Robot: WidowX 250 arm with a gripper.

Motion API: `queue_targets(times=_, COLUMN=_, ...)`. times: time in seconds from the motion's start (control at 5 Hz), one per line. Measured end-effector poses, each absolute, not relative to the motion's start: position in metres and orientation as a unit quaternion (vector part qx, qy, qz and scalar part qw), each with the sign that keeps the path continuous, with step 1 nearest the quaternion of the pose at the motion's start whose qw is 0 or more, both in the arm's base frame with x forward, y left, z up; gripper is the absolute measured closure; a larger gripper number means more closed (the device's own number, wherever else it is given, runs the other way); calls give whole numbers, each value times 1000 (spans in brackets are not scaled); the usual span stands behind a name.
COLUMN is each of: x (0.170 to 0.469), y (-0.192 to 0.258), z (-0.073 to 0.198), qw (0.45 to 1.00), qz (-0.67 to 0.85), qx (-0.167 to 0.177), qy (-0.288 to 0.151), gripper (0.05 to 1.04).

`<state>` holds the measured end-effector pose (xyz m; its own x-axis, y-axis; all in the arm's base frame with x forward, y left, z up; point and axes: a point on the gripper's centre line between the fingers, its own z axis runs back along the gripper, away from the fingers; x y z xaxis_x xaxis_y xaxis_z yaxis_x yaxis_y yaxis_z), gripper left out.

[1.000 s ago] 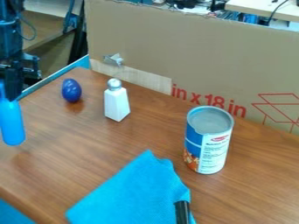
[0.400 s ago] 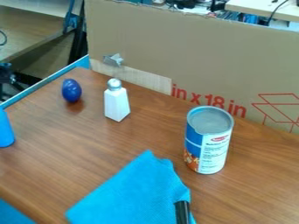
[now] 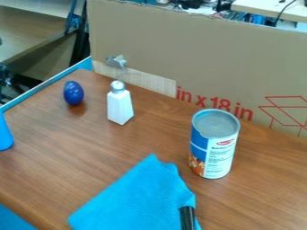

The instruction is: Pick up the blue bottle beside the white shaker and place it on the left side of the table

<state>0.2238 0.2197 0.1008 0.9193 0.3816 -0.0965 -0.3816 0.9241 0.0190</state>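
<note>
Camera view: ok so my gripper (image 3: 5,76) has slid out to the left edge over the last 1 s, taking the blue thing (image 3: 5,134) along. Reads to me as carrying it away from the rest. Can't tell how open the gripper is or its hold, but the blue thing hangs just below it. Going outward from the gripper: 1 purple egg (image 3: 73,93), 1 shaker (image 3: 120,107), 1 can (image 3: 214,143); also well apart, 1 cloth (image 3: 138,197) with 1 black handle (image 3: 187,218) on it.

There was one can (image 3: 214,146), one shaker (image 3: 120,107), one egg (image 3: 73,93), one cloth (image 3: 138,197) and one black rod (image 3: 187,218). One table (image 3: 150,143), one cardboard sheet (image 3: 198,54), one silver piece (image 3: 117,61), one blue object (image 3: 5,137) (cut off at the left edge) and one blue corner patch (image 3: 13,220) made up the rest.
</note>
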Motion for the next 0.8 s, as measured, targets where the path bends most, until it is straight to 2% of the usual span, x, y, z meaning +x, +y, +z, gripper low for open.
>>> queue_targets(times=0.2, x=225, y=217, z=118, qw=980, qz=196, qx=7, qy=23, gripper=102)
queue_targets(times=0.4, x=222, y=210, z=147, qw=979, qz=201, qx=30, qy=-13, gripper=77)
queue_targets(times=0.6, x=229, y=185, z=168, qw=984, qz=166, qx=62, qy=-29, gripper=83)
queue_targets(times=0.8, x=228, y=147, z=185, qw=991, qz=104, qx=74, qy=-31, gripper=83)
